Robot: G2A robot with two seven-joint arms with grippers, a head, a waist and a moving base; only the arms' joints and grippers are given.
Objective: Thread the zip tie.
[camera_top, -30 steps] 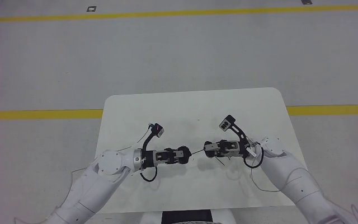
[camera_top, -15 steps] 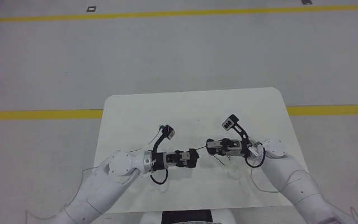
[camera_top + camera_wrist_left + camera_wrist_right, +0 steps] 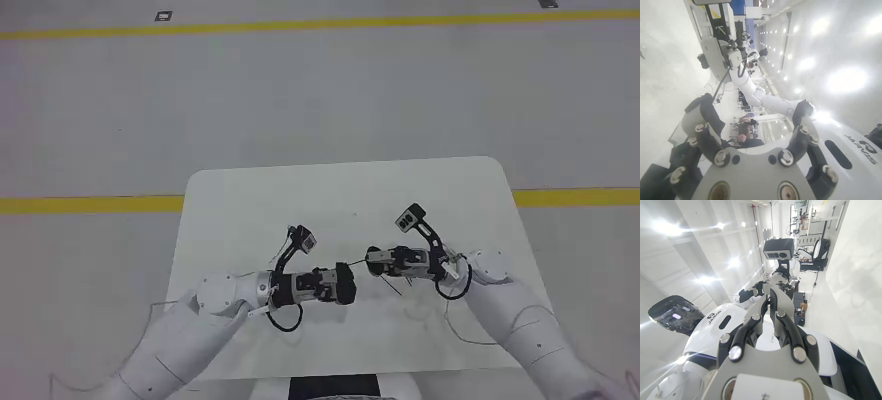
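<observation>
The zip tie (image 3: 358, 264) is held in the air over the middle of the worktop (image 3: 300, 200), a thin black strap running between the two claws. One end is pinched in the right gripper (image 3: 372, 262), whose fingers are pressed together on it in the right wrist view. Another thin dark stretch juts out of that claw toward the worktop's near edge. The free end reaches the left gripper (image 3: 345, 284), whose fingers stand spread wide in the left wrist view. The strap's tip lies just at one finger, though I cannot tell whether it touches. Which end carries the locking head is too small to make out.

The step in hand looks to be taking the free end so it can be fed through the head. To do it well, the left claw should probably close squarely across the strap near its tip, leaving little unsupported length to flop. The right arm would best hold steady, since the strap looks springy and a twist could swing the tip out from between the open fingers. A slow approach along the strap's own line seems safest.
</observation>
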